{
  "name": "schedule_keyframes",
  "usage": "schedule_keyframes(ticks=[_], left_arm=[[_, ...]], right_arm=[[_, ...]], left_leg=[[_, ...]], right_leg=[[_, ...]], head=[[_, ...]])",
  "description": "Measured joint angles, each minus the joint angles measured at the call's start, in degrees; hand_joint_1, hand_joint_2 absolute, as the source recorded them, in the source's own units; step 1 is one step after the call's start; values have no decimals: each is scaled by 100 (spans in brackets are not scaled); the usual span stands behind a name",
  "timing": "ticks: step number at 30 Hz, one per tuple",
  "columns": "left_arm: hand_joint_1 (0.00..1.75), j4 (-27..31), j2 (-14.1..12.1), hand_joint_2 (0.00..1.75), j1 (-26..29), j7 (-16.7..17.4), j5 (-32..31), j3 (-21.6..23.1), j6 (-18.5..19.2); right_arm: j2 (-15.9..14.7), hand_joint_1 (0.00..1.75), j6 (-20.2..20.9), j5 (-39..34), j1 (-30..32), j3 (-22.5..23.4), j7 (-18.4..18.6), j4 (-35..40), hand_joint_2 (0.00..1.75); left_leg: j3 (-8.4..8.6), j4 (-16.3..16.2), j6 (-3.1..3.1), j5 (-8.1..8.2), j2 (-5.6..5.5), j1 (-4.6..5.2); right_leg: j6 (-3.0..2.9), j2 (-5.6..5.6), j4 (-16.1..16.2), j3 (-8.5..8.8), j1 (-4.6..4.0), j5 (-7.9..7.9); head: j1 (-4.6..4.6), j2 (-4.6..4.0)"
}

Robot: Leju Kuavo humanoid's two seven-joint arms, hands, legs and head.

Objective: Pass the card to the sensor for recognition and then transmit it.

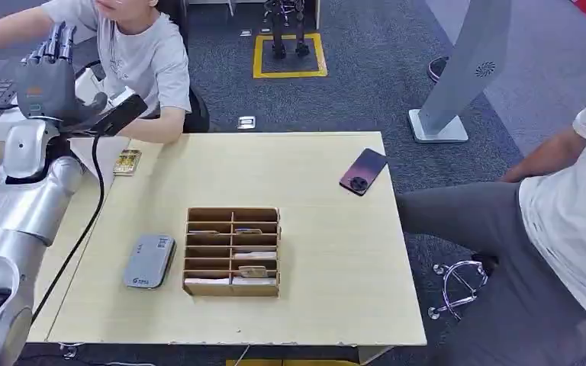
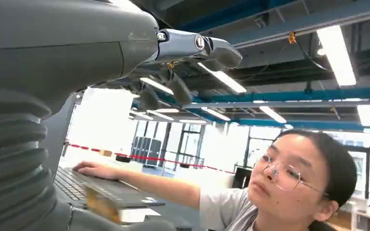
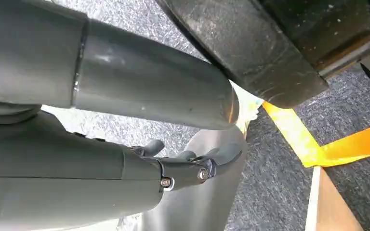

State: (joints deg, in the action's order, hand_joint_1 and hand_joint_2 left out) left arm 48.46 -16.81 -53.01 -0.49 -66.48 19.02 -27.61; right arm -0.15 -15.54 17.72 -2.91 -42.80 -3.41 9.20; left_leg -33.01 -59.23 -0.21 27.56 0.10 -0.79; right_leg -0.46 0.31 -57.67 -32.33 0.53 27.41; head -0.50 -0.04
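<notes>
My left hand [image 1: 48,75] is raised at the far left of the table, fingers straight up and apart, holding nothing. In the left wrist view the left hand [image 2: 77,57] stands against the ceiling, thumb out. A gold card [image 1: 127,162] lies flat on the side desk [image 1: 111,164], just below that hand and beside a seated person's forearm. The grey card sensor [image 1: 149,261] lies on the wooden table [image 1: 328,252], left of a cardboard card rack [image 1: 233,252] with several cards in its slots. My right hand [image 3: 139,168] hangs by my side above the carpet, fingers loose and holding nothing.
A person in a grey shirt [image 1: 141,53] sits behind the side desk with one hand on a laptop [image 2: 101,185]. A dark phone [image 1: 363,171] lies at the table's far right. Another person [image 1: 549,229] sits close to the right edge. A grey stand [image 1: 458,76] rises beyond.
</notes>
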Motion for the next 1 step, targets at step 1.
schedule_keyframes(ticks=[1], left_arm=[[0,18,-81,175,163,-109,157,-42,-243]], right_arm=[[7,0,-9,-37,0,0,-15,0,0]], left_leg=[[8,4,0,1,11,3]], right_leg=[[0,9,-1,4,1,0]], head=[[2,0]])
